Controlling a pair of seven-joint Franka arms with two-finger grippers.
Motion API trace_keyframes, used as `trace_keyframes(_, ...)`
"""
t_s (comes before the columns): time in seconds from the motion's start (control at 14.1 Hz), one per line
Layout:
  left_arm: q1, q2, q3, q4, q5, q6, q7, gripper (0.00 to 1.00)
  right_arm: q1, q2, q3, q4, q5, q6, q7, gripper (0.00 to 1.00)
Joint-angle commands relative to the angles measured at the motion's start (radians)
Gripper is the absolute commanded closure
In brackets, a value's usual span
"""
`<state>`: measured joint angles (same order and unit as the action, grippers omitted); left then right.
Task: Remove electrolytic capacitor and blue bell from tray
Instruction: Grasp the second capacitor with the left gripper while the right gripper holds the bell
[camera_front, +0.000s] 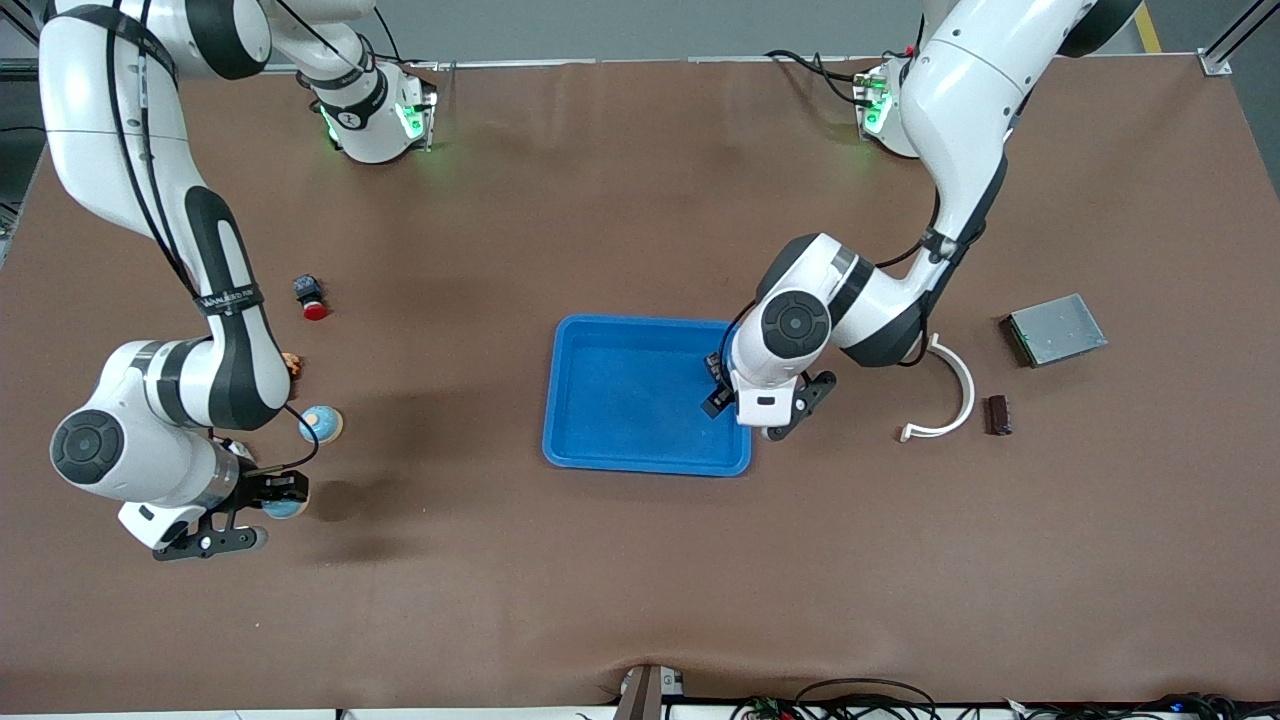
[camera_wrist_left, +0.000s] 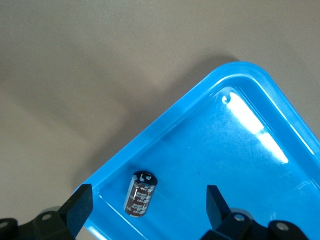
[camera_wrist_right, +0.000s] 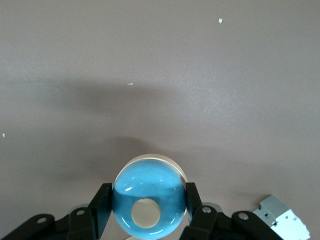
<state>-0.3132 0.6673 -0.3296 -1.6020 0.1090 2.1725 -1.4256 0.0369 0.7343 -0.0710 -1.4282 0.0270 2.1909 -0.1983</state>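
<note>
Right tool (camera_wrist_right: 148, 212) grips the smooth, rounded, probably slippery bell (camera_wrist_right: 148, 200) over the surface. Left tool (camera_wrist_left: 148, 205) gapes over the light, stiff capacitor (camera_wrist_left: 141, 194) in the tray (camera_wrist_left: 200, 120); pinch its sides.

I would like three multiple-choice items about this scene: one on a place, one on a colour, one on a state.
1. Where does the capacitor lie?
A. in the tray
B. on the grey plate
C. in the right gripper

2. What colour is the bell in the right gripper?
A. red
B. blue
C. white

3. How is the left gripper?
A. shut on the capacitor
B. shut, empty
C. open

Key:
1 A, the capacitor lies inside the tray by its rim.
2 B, the right gripper clamps a blue bell.
3 C, the left gripper has its fingers wide apart over the capacitor.
</note>
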Motion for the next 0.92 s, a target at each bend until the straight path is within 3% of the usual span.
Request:
trace_keyframes(0.0,-0.03,0.034,0.012,0.02,0.053,0.03,-0.065,0.0,-0.028,-0.012,0.02,-0.026,0.013,0.039,-0.047,1.0)
trace_keyframes(0.43,-0.061,0.052,0.014,0.019,0.063,0.033,-0.095,0.0,-0.04,0.016,0.022,-0.063,0.017,0.149,-0.061,1.0)
trace_keyframes(0.71,-0.07,0.063,0.014,0.019,0.063,0.033,-0.108,0.0,-0.052,0.045,0.025,-0.097,0.115,0.208,-0.122,1.0)
trace_keyframes(0.85,-0.081,0.067,0.015,0.017,0.064,0.033,-0.117,0.0,-0.054,0.054,0.025,-0.098,0.117,0.216,-0.125,1.0)
